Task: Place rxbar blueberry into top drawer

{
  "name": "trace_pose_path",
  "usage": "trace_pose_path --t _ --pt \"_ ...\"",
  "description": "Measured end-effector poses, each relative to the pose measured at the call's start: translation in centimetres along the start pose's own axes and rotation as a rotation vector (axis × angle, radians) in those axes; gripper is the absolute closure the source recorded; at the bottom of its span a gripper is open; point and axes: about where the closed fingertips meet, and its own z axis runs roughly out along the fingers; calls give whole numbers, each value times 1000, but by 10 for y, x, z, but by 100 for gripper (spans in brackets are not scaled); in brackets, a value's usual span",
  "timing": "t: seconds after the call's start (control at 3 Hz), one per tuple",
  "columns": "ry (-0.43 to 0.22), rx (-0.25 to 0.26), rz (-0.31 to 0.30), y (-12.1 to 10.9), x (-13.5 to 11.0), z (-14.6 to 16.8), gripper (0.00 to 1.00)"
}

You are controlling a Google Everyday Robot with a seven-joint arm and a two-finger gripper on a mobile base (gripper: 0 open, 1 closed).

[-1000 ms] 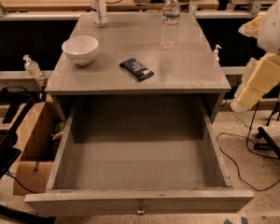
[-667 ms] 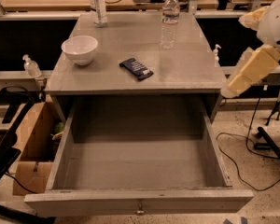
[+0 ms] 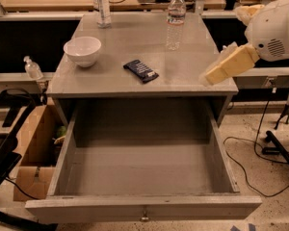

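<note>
On the counter [image 3: 135,37], mid-frame, the rxbar blueberry [image 3: 140,70] lies ungrasped; the top drawer [image 3: 144,208] below stands open. At right the gripper [image 3: 213,75] hovers by the counter's edge, fully open. Pick and placement both pending.

We see soft overhead light: a pale sheen on the far tabletop [image 3: 135,37], shade at the top drawer [image 3: 144,162]'s far end, the gripper [image 3: 213,74] brightly lit at right.

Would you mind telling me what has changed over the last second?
The end effector moved left and slightly up, from beside the table to over its right edge, nearer the snack bar. Nothing was grasped. Bar, bowl, bottles and open drawer stayed put.
</note>
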Motion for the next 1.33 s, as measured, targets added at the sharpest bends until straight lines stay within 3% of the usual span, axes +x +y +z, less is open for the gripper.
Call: trace_pose_path --t 0.33,0.67,1.33 --pt "-23 61 1 -13 -8 1 0" --pt "-24 60 1 -13 -8 1 0" --pt "-136 8 157 -44 -32 113 0"
